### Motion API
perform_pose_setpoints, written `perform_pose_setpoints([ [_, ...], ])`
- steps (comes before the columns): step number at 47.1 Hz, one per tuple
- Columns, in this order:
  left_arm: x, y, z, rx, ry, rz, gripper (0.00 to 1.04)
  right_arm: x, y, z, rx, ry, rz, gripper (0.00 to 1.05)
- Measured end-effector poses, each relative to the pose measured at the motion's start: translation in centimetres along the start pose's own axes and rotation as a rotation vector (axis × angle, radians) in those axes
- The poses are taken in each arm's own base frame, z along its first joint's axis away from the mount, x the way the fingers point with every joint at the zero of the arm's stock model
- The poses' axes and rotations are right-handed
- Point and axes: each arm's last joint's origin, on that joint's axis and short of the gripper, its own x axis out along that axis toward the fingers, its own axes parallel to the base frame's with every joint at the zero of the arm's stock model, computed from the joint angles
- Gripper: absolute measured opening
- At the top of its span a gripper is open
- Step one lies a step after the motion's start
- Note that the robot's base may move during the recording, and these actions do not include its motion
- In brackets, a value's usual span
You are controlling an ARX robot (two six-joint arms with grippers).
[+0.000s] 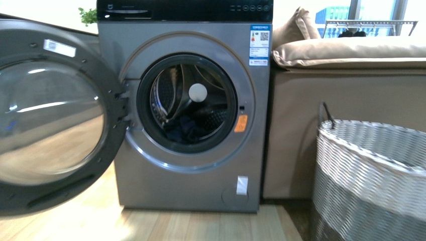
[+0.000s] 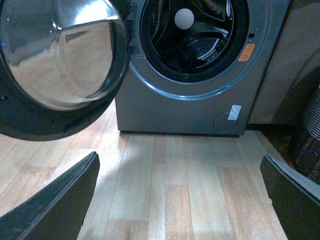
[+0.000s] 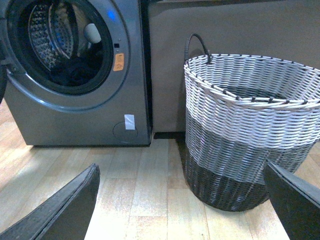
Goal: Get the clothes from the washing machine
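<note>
The grey washing machine (image 1: 191, 175) stands ahead with its round door (image 1: 50, 115) swung wide open to the left. Dark navy clothes (image 1: 185, 129) lie low in the perforated drum, also seen in the left wrist view as clothes (image 2: 182, 54) and in the right wrist view as clothes (image 3: 75, 72). My left gripper (image 2: 182, 200) hangs open over the wooden floor, well short of the washing machine (image 2: 170, 107). My right gripper (image 3: 182, 205) is open too, low over the floor in front of the basket. Neither arm shows in the front view.
A woven grey-and-white basket (image 1: 371, 175) (image 3: 250, 135) stands right of the machine. A beige sofa (image 1: 346, 100) with cushions sits behind it against the machine's side. The open door (image 2: 55, 65) juts out over the floor on the left.
</note>
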Motion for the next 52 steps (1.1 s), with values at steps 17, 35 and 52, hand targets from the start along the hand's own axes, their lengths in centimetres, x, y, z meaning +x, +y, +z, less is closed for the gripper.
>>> perform_pose_setpoints([
  [17, -0.01, 0.00, 0.01, 0.000, -0.001, -0.001, 0.98, 0.00, 0.00, 0.00, 0.000, 0.000, 0.000, 0.97],
  [35, -0.01, 0.00, 0.01, 0.000, -0.001, 0.000, 0.98, 0.00, -0.01, 0.01, 0.000, -0.001, 0.000, 0.97],
  [52, 0.00, 0.00, 0.01, 0.000, -0.001, 0.001, 0.98, 0.00, -0.01, -0.01, 0.000, 0.001, -0.001, 0.97],
])
